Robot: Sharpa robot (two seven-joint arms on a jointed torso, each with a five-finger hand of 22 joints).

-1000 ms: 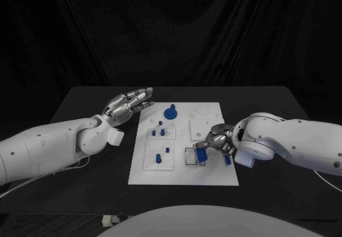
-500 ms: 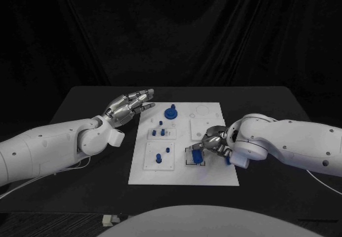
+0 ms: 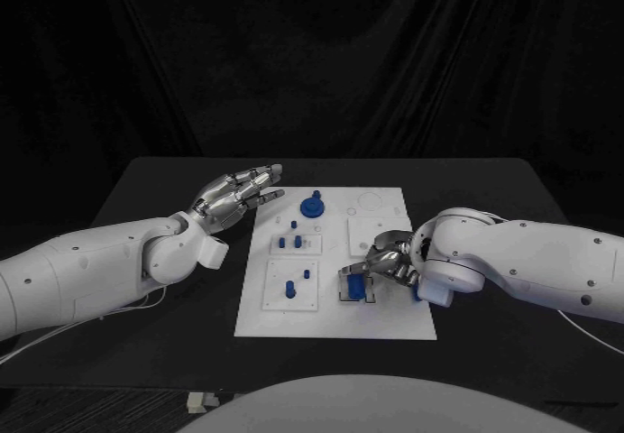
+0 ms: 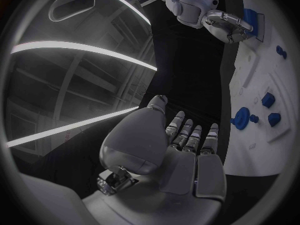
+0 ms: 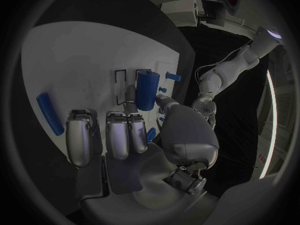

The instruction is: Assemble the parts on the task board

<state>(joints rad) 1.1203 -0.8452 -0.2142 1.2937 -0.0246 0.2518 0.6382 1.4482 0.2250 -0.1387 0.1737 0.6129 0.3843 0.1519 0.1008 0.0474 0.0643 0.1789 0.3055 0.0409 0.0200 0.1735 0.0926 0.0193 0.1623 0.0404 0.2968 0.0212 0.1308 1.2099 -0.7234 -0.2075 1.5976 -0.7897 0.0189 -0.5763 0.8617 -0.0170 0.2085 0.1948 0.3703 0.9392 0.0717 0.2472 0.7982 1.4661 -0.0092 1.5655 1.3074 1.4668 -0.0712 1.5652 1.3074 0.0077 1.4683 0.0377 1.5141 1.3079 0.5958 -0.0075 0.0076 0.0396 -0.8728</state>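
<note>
Fingers (image 5: 139,101) of your right hand (image 3: 385,260) are pinching a blue cylinder part (image 5: 147,89) upright in the black-edged slot near the task board's (image 3: 390,325) right edge. Other blue parts (image 3: 311,206) are standing in its square plates. Your left hand (image 3: 238,193) is hovering spread and empty over the black surface (image 3: 169,189).

Task board (image 3: 335,316) mid-counter (image 3: 156,180); left hand (image 3: 237,195) beyond its left edge; right hand (image 3: 386,260) over its right side.

Blue parts (image 3: 290,289) on white task board (image 3: 390,325)
</note>
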